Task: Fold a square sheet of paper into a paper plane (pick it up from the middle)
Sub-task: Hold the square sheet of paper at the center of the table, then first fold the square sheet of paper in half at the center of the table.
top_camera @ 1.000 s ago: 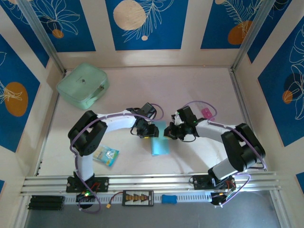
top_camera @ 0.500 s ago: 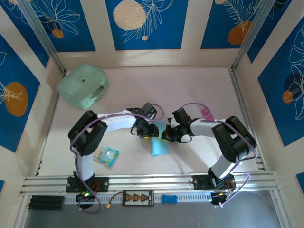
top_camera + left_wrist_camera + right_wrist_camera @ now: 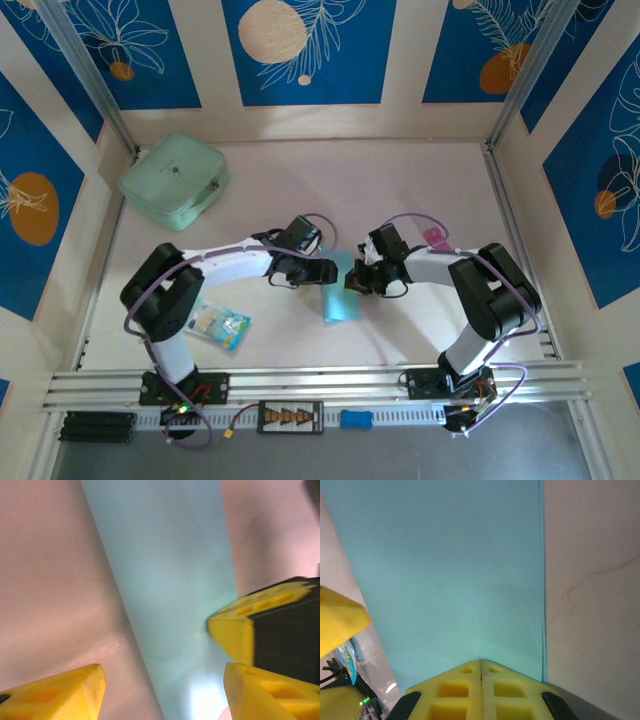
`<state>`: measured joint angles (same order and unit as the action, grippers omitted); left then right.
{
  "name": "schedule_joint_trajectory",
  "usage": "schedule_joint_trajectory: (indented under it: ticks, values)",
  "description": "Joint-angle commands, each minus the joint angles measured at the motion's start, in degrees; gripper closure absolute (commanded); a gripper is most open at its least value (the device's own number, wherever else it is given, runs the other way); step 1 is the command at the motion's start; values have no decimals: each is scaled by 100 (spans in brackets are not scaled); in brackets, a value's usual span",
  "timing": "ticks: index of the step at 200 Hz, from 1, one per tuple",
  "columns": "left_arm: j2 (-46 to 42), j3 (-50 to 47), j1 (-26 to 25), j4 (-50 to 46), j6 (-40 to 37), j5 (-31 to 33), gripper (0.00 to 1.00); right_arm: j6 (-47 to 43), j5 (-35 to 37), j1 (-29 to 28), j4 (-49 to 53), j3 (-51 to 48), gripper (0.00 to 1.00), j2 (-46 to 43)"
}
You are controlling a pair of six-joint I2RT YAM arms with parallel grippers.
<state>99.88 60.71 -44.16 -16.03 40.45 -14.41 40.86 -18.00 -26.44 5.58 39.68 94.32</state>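
You have the pale table [image 3: 400,180] with blue patterned walls around it, and both arms bend inward so that they meet near its middle. The left arm [image 3: 230,262] comes from the near left corner and the right arm [image 3: 470,285] from the near right corner.

At the far left corner lies the mint-green pouch [image 3: 173,180], flat and well apart from the arms.

The light-blue paper [image 3: 340,300] lies flat at the middle of the table, a little toward the near edge. From above it looks like a long narrow folded piece, with its far end under the two grippers.

Near the near left corner, just beside the left arm, you see a small blue-and-white packet [image 3: 220,325]. Its print is too small to read. A small pink thing [image 3: 434,238] lies behind the right arm, on the right half of the table.

Your left gripper [image 3: 322,271] stands over the paper [image 3: 165,580] with its yellow fingers [image 3: 60,692] clearly apart, one on each side of the strip, holding nothing.

Your right gripper [image 3: 352,282] has its fingers [image 3: 480,692] pressed together. The tips are at the paper [image 3: 445,570], close to its right edge. Whether they pinch it or only press on it, I cannot tell.
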Motion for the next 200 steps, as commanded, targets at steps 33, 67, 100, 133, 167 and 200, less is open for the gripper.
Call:
schedule_joint_trajectory:
  ticks: [33, 67, 100, 133, 167, 200]
  values:
    - [-271, -493, 213, 1577, 37, -1279, 74, -228, 273, 51, 491, 53, 100, 382]
    - [-51, -596, 239, 2015, 146, -1651, 97, -202, 314, 60, 505, 12, 100, 381]
    - [160, -708, 233, 2204, 174, -1740, 100, -167, 337, 58, 498, -44, 100, 391]
    - [285, -892, 242, 2367, 192, -1728, 100, -156, 332, 57, 497, -59, 100, 374]
    - [440, -1054, 291, 2339, 22, -1623, 100, -128, 345, 51, 503, -98, 100, 342]
    - [568, -1433, 367, 2361, -122, -1462, 100, -87, 359, 50, 447, -193, 100, 281]
